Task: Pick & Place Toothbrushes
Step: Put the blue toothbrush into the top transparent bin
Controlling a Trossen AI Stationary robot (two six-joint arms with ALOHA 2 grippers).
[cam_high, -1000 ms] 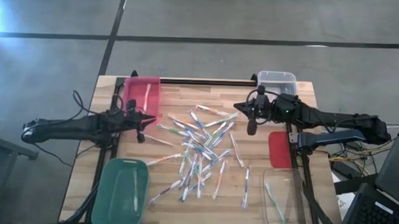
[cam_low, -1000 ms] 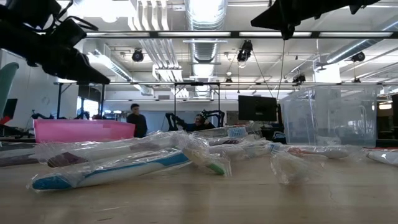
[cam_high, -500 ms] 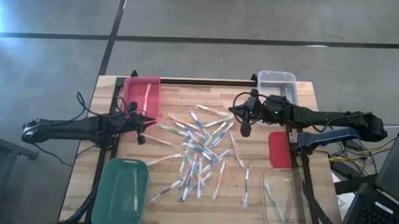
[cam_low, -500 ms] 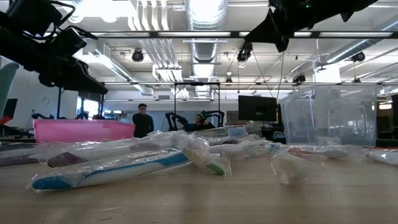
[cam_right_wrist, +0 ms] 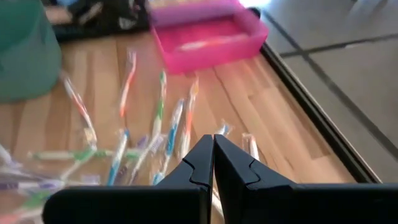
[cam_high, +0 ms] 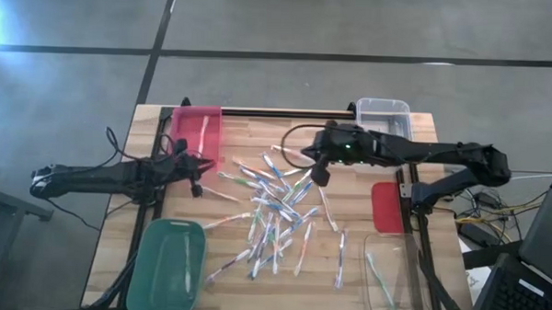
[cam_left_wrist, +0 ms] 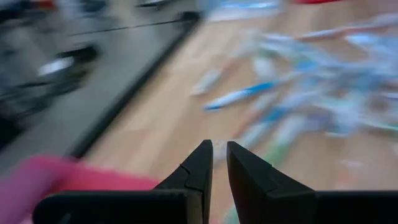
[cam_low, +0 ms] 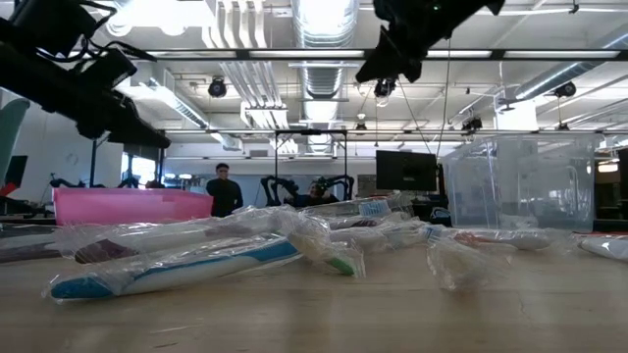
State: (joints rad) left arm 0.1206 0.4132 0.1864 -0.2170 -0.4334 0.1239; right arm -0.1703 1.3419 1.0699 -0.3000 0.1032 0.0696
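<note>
table (cam_high: 378, 131): wood, toothbrushes (cam_high: 274, 206) strewn | room: person (cam_low: 224, 188) | jaws: left slightly apart, right together

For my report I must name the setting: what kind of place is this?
Probably an industrial-style robotics lab or workshop: exposed ceiling ducts and strip lights, a bare concrete floor, and a wooden table with mounted robot arms.

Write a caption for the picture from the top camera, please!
Two dark robot arms over a wooden table strewn with thin wrapped plastic toothbrushes, with pink, green and clear plastic bins at its corners.

Dark arms (cam_high: 423, 156), blk cables.
</note>
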